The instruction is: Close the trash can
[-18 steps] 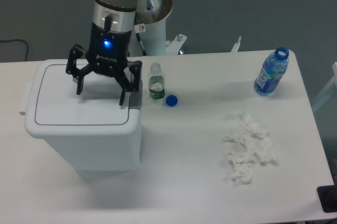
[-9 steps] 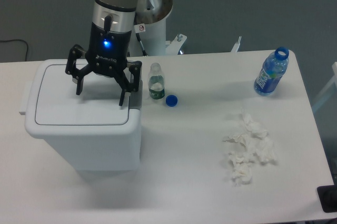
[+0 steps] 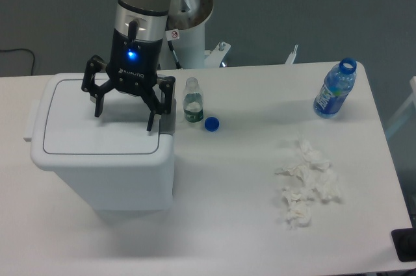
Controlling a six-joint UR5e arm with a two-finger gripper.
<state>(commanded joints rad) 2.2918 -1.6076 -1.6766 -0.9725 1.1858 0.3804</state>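
Note:
The trash can (image 3: pixel 104 159) is a big white bin standing on the left side of the table, and its flat lid (image 3: pixel 91 134) lies down flat on the rim. My gripper (image 3: pixel 125 117) hangs over the back part of the lid with its black fingers (image 3: pixel 153 112) spread wide apart; it is open and holds nothing. The fingertips sit at or just above the lid's surface; contact cannot be told. A grey latch tab (image 3: pixel 168 124) shows at the can's right edge beside the right finger.
A small clear bottle (image 3: pixel 192 100) stands just right of the can, with a blue cap (image 3: pixel 211 123) lying beside it. A blue water bottle (image 3: pixel 335 89) stands at the far right. Crumpled white tissues (image 3: pixel 307 182) lie at right centre.

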